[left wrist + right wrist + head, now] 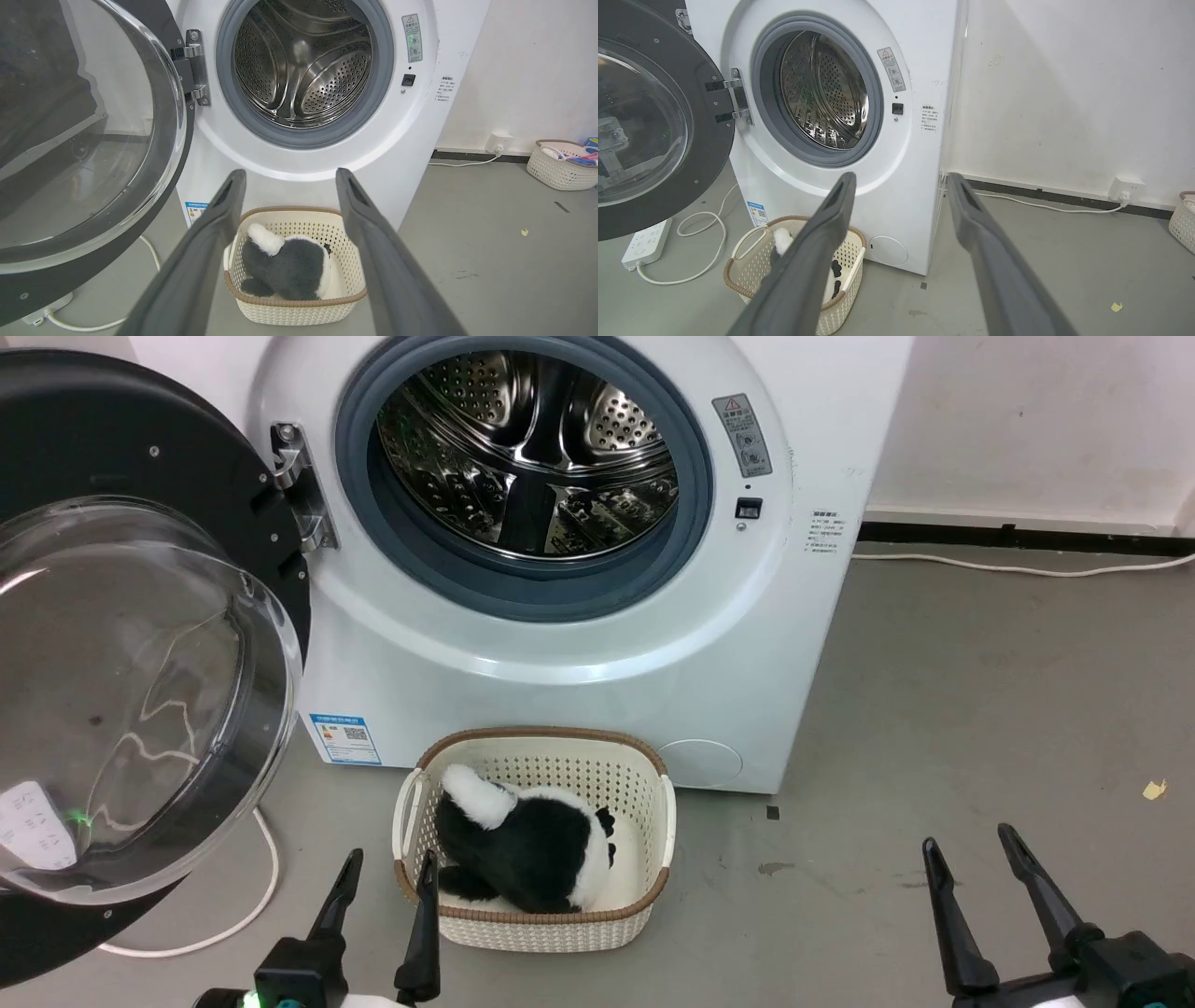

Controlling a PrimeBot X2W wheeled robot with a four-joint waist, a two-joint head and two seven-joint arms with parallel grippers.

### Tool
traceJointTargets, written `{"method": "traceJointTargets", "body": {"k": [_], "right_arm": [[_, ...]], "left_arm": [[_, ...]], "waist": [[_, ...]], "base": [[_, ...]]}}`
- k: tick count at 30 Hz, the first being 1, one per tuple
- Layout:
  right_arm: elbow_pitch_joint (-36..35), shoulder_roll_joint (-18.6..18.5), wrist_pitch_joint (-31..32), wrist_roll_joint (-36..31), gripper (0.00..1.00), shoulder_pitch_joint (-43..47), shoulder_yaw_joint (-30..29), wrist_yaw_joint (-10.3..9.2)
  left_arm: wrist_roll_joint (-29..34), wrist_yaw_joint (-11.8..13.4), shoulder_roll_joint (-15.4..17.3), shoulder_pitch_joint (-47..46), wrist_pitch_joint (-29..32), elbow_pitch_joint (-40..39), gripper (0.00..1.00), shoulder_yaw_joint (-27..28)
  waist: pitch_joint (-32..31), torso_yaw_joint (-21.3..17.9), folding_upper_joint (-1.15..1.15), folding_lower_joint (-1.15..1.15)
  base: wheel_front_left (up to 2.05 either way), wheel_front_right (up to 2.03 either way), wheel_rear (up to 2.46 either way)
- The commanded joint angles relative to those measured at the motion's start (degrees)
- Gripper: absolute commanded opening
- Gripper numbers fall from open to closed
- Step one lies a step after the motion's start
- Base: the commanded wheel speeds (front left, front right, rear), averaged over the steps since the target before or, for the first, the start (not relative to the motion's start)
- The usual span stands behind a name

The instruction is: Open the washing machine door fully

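Left gripper: fingers spread wide, nothing held, low in front of the basket and clear of the door. Right gripper: likewise wide open and empty, over bare floor at the right. The door stands swung out to the left of the washer on its hinge, glass bowl facing the robot, and the drum is fully exposed. Assessment: the task appears essentially done, though the views do not show whether the hinge has reached its stop. If travel remains, the left gripper should press on the black rim at the edge farthest from the hinge, never on the glass, pushing slowly along the arc and staying above the basket and the floor cable.
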Motion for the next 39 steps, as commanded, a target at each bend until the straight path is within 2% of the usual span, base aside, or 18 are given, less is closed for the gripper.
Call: {"method": "traceJointTargets", "body": {"k": [1,21,22,39], "right_arm": [[0.3,0.15,-0.26,0.39,1.0,0.6,0.15,0.03],[1.09,0.15,-0.27,0.86,1.0,0.24,0.47,0.03],[0.91,0.0,0.0,0.55,0.0,0.09,0.37,0.0],[0.92,0.01,1.63,0.26,0.0,-0.62,0.57,-0.01]], "left_arm": [[0.48,0.06,-0.12,0.92,-0.53,0.3,1.0,0.01],[1.47,0.12,-0.03,-0.42,-1.65,2.87,1.0,0.02],[1.32,0.02,0.01,-0.1,-1.36,2.78,0.0,-0.13],[2.67,-0.73,-0.73,-0.49,0.24,2.11,0.0,1.09]], "waist": [[-0.02,0.06,0.0,0.0],[0.14,0.25,0.0,0.0],[0.14,0.25,0.0,0.01],[0.24,-0.13,0.0,0.01]], "base": [[0.0,0.0,0.0],[0.0,0.0,0.0],[0.0,0.0,0.0],[0.0,0.0,0.0]]}}
